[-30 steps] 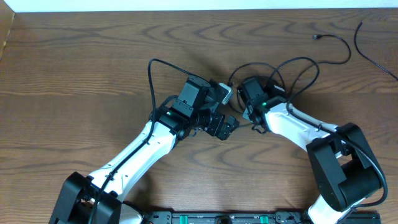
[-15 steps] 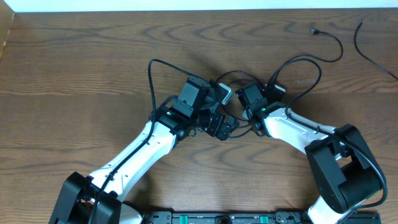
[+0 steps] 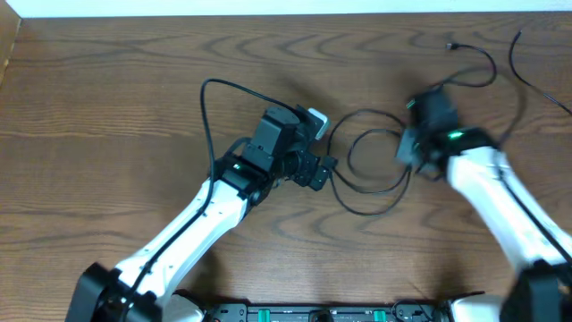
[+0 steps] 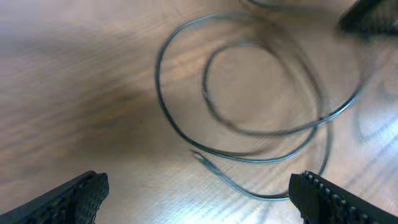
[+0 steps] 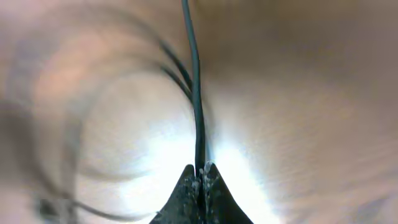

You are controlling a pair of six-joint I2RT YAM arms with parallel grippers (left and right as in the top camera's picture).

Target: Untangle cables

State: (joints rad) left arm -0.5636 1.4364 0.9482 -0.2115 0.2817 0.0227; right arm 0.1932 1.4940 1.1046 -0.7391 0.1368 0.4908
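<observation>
1. Overhead view: a thin black cable (image 3: 357, 211) lies in two loose, overlapping loops on the middle of the wooden table (image 3: 107, 98), between the two arms. Its tail runs up to a small plug (image 3: 451, 44) near the far right corner.
2. Right wrist view: the right gripper (image 5: 200, 177) has its fingers pressed together on one strand of this cable, which runs straight away from the tips.
3. Left wrist view: the left gripper (image 4: 199, 199) has its fingers spread wide with nothing between them. The loops lie on the table beyond the tips.
4. Overhead view: a second black cord (image 3: 534, 76) lies apart, at the table's right edge.
</observation>
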